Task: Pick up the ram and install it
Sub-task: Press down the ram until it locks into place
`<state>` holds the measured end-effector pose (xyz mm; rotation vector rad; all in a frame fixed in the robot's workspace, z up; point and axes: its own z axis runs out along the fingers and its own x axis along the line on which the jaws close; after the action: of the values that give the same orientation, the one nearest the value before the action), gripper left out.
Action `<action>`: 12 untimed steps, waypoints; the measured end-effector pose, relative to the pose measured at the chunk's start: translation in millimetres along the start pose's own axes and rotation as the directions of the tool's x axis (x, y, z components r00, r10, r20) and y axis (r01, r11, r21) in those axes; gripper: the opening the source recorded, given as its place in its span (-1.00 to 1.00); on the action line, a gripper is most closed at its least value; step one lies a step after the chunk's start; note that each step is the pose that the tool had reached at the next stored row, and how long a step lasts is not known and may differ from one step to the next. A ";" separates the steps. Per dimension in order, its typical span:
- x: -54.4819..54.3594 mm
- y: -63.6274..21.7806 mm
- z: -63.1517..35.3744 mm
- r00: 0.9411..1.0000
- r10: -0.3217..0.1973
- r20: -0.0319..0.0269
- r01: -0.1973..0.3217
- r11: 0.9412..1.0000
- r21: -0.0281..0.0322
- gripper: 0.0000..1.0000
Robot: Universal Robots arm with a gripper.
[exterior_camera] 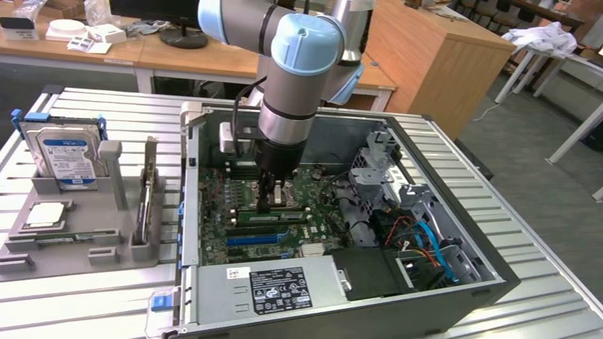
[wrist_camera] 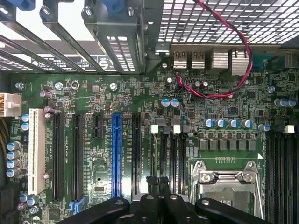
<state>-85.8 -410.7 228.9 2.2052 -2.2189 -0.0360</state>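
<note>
Fingers [wrist_camera: 158,186] shut, over motherboard [wrist_camera: 93,98] (ram orientation unclear)

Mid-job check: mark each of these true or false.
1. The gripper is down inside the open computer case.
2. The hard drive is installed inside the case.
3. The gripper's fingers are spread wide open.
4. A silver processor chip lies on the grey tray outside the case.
1. True: the gripper is low over the motherboard inside the computer case.
2. False: the hard drive stands in the grey tray outside the case.
3. False: the fingers are shut together.
4. True: the processor chip lies on that tray.
</note>
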 end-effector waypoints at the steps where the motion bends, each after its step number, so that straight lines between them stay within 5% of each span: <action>1: 0.0 0.0 0.0 1.000 0.000 0.000 0.000 1.000 0.000 -0.79; 12: 0.0 0.0 1.9 1.000 0.000 0.000 0.000 1.000 0.000 -0.79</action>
<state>-85.8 -410.7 227.0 2.2051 -2.2189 -0.0360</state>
